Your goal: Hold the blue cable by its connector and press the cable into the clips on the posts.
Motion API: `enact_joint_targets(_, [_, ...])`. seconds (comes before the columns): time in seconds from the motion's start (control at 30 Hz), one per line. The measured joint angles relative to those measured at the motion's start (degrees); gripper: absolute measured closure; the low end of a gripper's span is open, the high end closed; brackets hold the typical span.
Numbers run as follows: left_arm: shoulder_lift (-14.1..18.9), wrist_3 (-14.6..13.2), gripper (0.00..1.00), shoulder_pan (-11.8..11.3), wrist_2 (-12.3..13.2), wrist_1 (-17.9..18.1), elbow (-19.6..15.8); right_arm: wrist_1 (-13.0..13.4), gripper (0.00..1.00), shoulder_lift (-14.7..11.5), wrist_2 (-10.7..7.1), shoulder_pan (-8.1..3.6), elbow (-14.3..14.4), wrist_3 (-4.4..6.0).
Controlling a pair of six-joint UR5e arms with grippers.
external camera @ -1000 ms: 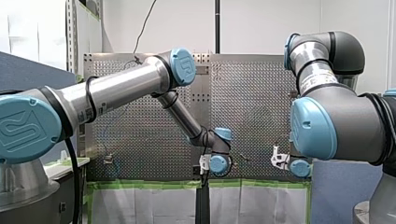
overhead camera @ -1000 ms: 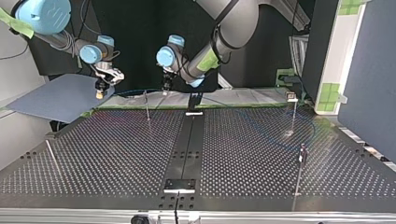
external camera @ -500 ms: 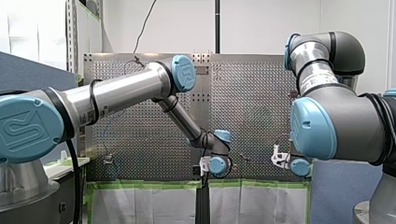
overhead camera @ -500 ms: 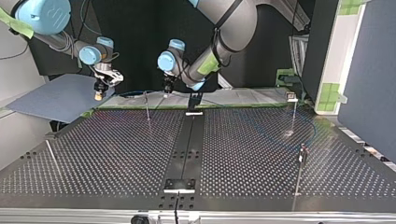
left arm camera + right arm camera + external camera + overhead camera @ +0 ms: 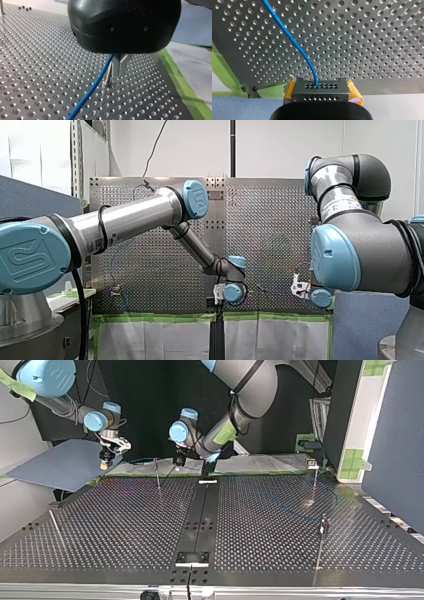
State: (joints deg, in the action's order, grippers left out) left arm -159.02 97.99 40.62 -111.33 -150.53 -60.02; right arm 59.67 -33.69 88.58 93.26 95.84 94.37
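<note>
The blue cable (image 5: 294,42) rises from a black perforated connector (image 5: 320,91) that sits between the yellow pads of my right gripper (image 5: 322,93), which is shut on it. In the top view my right gripper (image 5: 104,462) hangs past the table's far left edge. My left gripper (image 5: 119,71) has its metal fingers shut, and the blue cable (image 5: 92,90) runs out from their base over the plate. A thin post (image 5: 107,78) stands just beside the fingers. In the top view my left gripper (image 5: 178,460) is right of a post (image 5: 157,474).
More thin posts stand on the perforated table (image 5: 125,525): one at the top view's far right (image 5: 314,480), one nearer right (image 5: 321,542), one at the left (image 5: 56,530). A black strip (image 5: 200,515) runs down the middle. Green tape (image 5: 185,92) edges the plate.
My left gripper has dropped slightly toward the table beside the post, with its elbow shifting. My right gripper has drifted a little to the top view's left. The grips are unchanged.
</note>
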Motion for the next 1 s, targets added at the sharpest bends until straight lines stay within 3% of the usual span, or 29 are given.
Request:
enact_joint_targets(0.47, [-0.59, 0.00, 1.00, -1.43, 0.64, -1.08, 2.08, -0.38, 1.00, 0.14, -0.21, -0.04, -2.15, 0.61])
enact_joint_targets(0.7, [-3.51, 0.66, 1.00, -2.05, 1.36, -4.03, 5.25, -0.89, 1.00, 0.31, -1.31, 0.38, -3.56, 0.53])
enact_joint_targets(1.0, [-4.17, 1.81, 1.00, -2.89, 1.65, -7.26, 9.69, -3.08, 1.00, 1.71, -2.46, 0.41, -6.59, 0.71])
